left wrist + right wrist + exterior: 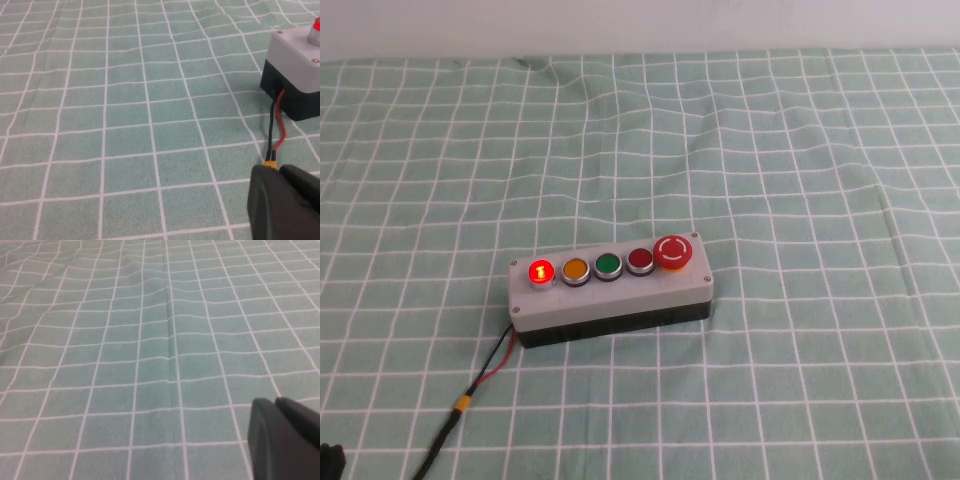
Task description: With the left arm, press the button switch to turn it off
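Observation:
The button switch (541,271) glows bright red with a "1" mark at the left end of a grey box (610,297) on the checked cloth. In the left wrist view only its red edge (316,25) shows on the box corner (295,55). My left gripper (277,170) is shut and empty, low over the cloth beside the box's wires, well short of the box. A black bit of it shows at the near left corner of the high view (328,460). My right gripper (275,402) is shut and empty over bare cloth, out of the high view.
On the box, to the right of the lit button, sit an amber button (575,269), a green button (608,265), a dark red flat button (640,260) and a large red mushroom button (674,251). Red and black wires (495,358) run from the box to the near left.

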Motion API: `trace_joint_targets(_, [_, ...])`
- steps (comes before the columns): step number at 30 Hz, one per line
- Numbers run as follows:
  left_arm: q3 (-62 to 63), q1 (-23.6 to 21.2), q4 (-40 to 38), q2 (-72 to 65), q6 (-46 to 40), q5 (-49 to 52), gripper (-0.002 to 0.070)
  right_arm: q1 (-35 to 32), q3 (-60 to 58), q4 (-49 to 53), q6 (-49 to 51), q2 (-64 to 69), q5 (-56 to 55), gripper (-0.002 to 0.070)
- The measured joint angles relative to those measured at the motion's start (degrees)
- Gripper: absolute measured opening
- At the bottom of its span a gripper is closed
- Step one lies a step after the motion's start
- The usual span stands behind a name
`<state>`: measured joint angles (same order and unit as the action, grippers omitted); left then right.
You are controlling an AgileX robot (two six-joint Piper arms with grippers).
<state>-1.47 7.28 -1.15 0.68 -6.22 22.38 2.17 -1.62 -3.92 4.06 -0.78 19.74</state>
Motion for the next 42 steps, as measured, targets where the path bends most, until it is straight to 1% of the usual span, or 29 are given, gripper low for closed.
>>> trace_joint_targets(37, [0.0,0.0,0.0,0.0,0.0,0.0,-0.0002,0.0,0.0,0.0,0.0,0.0,0.0,-0.0017])
trace_joint_targets(42, [0.0,0.0,0.0,0.0,0.1,-2.5,-0.0002,0.0,0.0,0.0,0.0,0.0,0.0,-0.0017])
